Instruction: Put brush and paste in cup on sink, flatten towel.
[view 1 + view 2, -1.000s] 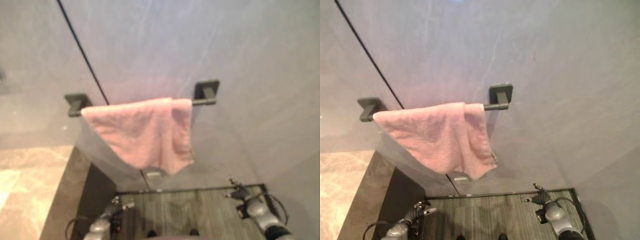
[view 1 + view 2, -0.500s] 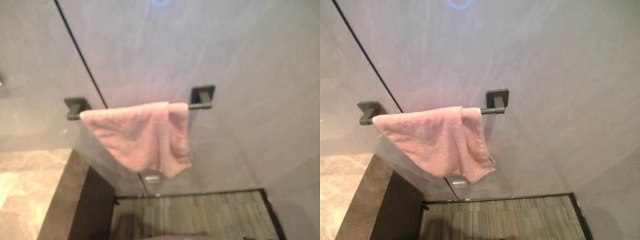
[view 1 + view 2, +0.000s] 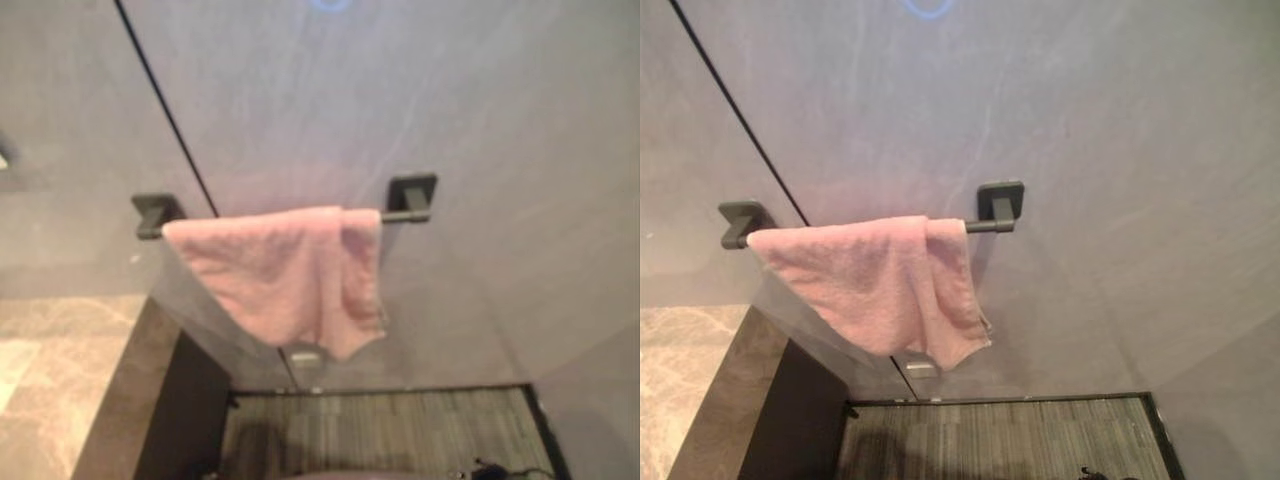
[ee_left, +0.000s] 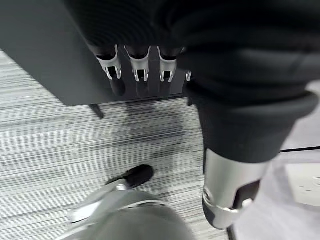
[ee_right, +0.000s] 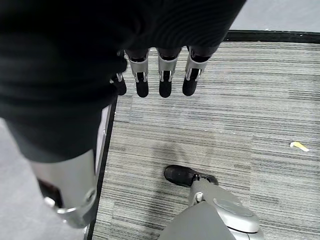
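My left hand [image 4: 140, 70] and right hand [image 5: 160, 75] hang relaxed, empty; bunched towel [image 3: 290, 270] mid-frame could slide off bar [image 3: 400, 213] if tugged sideways.

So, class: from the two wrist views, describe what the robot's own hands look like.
Each hand wears a dark ribbed cover over its back and wrist. On the left hand, a row of silver fingers with dark tips comes out from under the cover; the right hand is built the same. Beside each cover a thicker silver-grey thumb shows, with dark patches near its end.
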You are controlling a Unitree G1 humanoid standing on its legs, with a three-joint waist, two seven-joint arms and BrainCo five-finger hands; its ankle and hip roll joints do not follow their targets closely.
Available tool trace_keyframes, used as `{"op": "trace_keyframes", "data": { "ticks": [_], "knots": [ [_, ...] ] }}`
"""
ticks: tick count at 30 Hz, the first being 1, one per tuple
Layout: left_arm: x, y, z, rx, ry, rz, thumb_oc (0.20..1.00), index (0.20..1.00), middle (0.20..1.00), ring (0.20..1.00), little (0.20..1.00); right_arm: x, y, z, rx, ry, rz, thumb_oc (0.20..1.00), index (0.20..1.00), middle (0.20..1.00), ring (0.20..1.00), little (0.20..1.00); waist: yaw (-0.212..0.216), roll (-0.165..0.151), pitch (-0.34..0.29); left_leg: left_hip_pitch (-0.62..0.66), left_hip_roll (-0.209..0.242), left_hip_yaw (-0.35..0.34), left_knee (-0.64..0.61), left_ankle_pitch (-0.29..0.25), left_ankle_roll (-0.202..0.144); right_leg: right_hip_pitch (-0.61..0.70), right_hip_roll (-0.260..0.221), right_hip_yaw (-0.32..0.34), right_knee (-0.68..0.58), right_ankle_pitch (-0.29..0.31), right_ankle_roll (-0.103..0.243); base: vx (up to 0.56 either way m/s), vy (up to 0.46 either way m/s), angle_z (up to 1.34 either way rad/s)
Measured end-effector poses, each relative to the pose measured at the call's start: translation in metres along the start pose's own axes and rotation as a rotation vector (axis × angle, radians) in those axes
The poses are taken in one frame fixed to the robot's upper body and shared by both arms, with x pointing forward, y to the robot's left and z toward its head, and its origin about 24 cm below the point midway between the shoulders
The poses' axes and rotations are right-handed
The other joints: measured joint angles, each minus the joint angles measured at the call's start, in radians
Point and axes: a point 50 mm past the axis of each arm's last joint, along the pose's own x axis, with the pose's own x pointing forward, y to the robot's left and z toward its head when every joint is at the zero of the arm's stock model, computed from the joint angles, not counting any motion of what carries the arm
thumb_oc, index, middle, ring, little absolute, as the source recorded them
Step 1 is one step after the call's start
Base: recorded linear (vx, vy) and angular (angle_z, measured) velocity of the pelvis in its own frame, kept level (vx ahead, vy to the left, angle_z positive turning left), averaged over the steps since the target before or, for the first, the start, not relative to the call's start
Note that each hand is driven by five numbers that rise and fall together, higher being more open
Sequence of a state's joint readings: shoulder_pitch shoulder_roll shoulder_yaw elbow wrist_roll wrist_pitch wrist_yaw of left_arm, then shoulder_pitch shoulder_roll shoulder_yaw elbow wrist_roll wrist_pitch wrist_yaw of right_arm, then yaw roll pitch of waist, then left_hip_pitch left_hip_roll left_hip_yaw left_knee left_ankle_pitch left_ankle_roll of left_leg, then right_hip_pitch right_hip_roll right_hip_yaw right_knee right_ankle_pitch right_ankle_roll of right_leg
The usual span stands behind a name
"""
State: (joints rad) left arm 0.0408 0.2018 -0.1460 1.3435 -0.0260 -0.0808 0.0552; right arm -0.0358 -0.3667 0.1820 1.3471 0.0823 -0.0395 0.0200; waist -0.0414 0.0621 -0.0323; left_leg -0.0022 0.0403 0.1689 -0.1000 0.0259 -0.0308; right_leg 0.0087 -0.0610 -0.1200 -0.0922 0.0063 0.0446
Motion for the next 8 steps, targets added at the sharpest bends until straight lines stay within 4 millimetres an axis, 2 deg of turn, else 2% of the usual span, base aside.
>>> {"op": "trace_keyframes", "data": {
  "ticks": [8],
  "knots": [
    [0.0, 0.0002, 0.0009, -0.02, -0.005, 0.004, 1.0, 1.0, 1.0, 1.0, 1.0, 0.0002, 0.0002, 0.0105, -0.009, -0.061, 0.0, 1.0, 1.0, 1.0, 1.0, 1.0, -0.001, 0.0, 0.001, 0.0, 0.001, 0.001, 0.0, 0.0, 0.0, 0.0, 0.001, 0.0, 0.0, -0.002, -0.001, 0.0, 0.0, 0.0]
  ]
}}
